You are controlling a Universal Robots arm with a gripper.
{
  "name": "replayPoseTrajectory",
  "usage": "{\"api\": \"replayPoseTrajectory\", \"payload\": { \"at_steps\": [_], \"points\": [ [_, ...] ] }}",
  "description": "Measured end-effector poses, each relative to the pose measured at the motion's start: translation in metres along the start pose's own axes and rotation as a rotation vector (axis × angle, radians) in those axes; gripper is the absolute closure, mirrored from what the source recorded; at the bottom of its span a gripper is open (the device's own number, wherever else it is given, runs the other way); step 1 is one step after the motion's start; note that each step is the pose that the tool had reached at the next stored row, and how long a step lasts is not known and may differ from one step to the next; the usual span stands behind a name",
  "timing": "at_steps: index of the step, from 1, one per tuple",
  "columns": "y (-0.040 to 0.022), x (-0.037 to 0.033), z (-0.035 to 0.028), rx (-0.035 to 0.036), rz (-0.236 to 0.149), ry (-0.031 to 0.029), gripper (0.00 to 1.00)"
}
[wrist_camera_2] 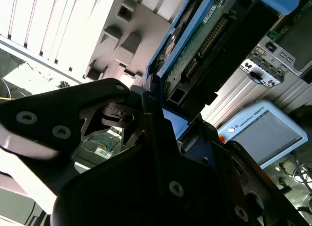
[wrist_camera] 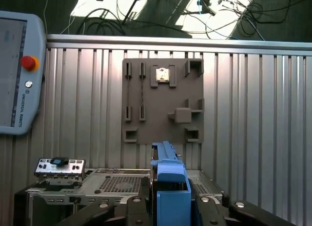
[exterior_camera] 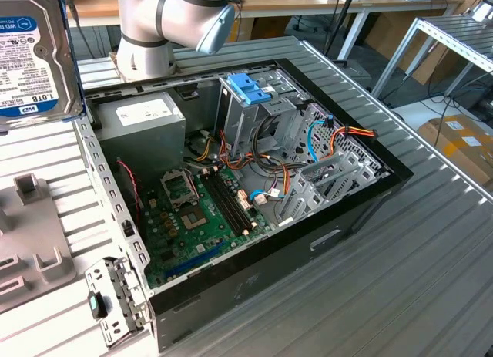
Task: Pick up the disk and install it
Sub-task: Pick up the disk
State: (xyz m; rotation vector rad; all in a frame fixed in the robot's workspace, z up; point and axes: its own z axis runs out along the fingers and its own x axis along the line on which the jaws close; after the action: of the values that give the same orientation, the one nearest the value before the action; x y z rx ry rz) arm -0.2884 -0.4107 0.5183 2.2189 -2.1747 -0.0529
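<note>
The flat silver-grey metal disk with blue plastic rails [exterior_camera: 35,48] is raised at the exterior view's far left, above the ribbed grey metal table [exterior_camera: 385,280]. In the first wrist view it stands edge-on between the fingers of the black gripper [wrist_camera: 170,209], which appear to clamp it from both sides. The open black computer case [exterior_camera: 308,249] lies on the table at centre. Inside, the grey power-supply box [exterior_camera: 142,122] occupies the far corner toward the exterior view's left. The green motherboard [exterior_camera: 200,210] lies in front of it, and the light-blue plastic latch on its metal cage [exterior_camera: 250,87] stands to the box's right. A grey moulded fixture plate [exterior_camera: 27,234] lies on the table left of the case, below the disk.
</note>
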Motion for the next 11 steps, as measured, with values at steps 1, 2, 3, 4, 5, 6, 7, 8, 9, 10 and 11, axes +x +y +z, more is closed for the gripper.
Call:
{"api": "replayPoseTrajectory", "payload": {
  "at_steps": [1,2,3,4,5,6,7,8,9,10,11],
  "points": [
    [-0.0014,0.0003,0.0,0.0,0.0,0.0,0.63],
    [-0.0031,0.0006,-0.0001,0.0,0.0,0.0,0.63],
    [-0.0045,0.0009,-0.0001,-0.0001,0.0,0.0001,0.63],
    [-0.0053,0.001,-0.0001,0.0,0.0,0.0,0.63],
    [-0.0067,0.0013,-0.0001,0.0,0.0,0.0,0.63],
    [-0.0076,0.0014,-0.0001,0.0,0.0,0.0,0.63],
    [-0.0094,0.0017,-0.0001,0.0,0.0,0.0,0.63],
    [-0.0103,0.0019,-0.0001,0.0,0.0,0.0,0.63],
    [-0.0111,0.0021,-0.0001,0.0,0.0,0.0,0.63],
    [-0.0123,0.0024,-0.0002,-0.0001,0.0,0.0,0.63],
    [-0.0131,0.0025,-0.0001,0.0,0.0,0.0,0.63]
  ]
}}
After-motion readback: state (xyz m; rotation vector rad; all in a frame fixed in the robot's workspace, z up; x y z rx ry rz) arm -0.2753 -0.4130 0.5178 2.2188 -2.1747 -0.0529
